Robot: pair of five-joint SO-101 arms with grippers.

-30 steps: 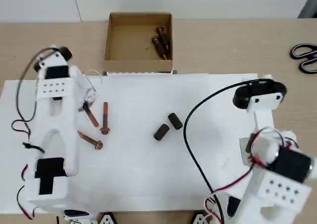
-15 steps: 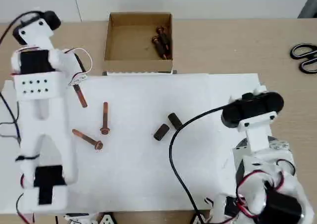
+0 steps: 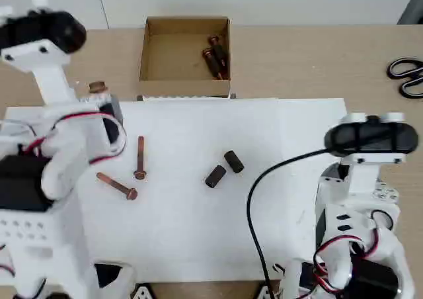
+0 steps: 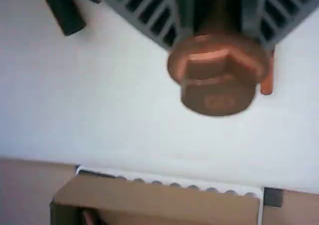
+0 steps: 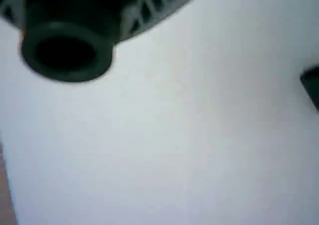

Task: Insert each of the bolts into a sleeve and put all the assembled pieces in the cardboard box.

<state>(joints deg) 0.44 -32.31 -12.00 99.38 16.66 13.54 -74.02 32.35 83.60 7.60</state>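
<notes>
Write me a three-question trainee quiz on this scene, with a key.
1. True or false: the left gripper holds a bolt.
2. How many loose sleeves lie on the white mat? A) one B) two C) four
3. Fill in: the right gripper holds a ____.
Key: 1 true; 2 B; 3 sleeve.
</notes>
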